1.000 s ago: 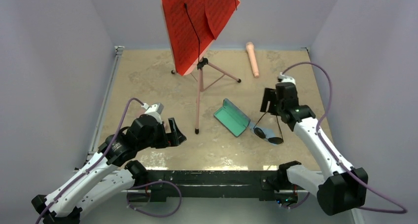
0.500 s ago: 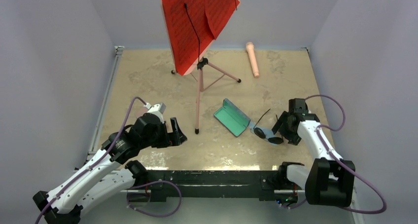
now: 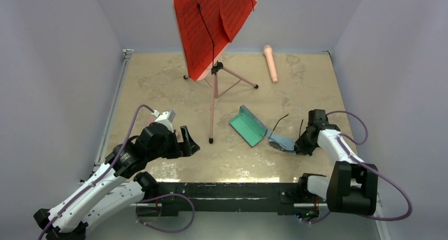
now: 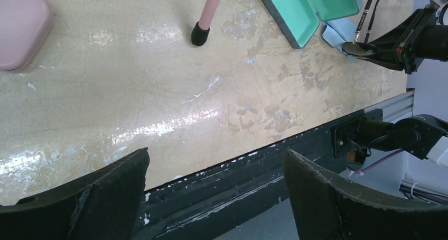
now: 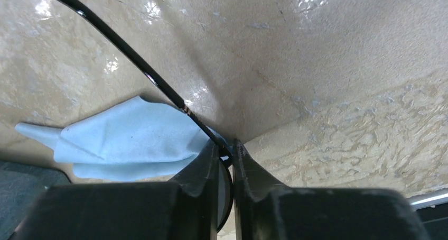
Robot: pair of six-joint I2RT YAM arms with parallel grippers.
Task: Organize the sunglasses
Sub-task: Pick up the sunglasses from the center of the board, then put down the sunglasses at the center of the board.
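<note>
From above, the right end effector (image 3: pixel 301 146) is low over the mottled tan surface (image 3: pixel 158 86) at the black sunglasses with long thin arms (image 3: pixel 285 147), just beside the open teal case (image 3: pixel 248 125); the left end effector (image 3: pixel 189 143) hovers well apart. Left wrist: its fingers (image 4: pixel 79 203) are spread, empty. Right wrist: fingers pinch the sunglasses' lens rim over a pale blue cloth (image 5: pixel 127 145). Pickup step, I judge; next, open the right fingers again.
</note>
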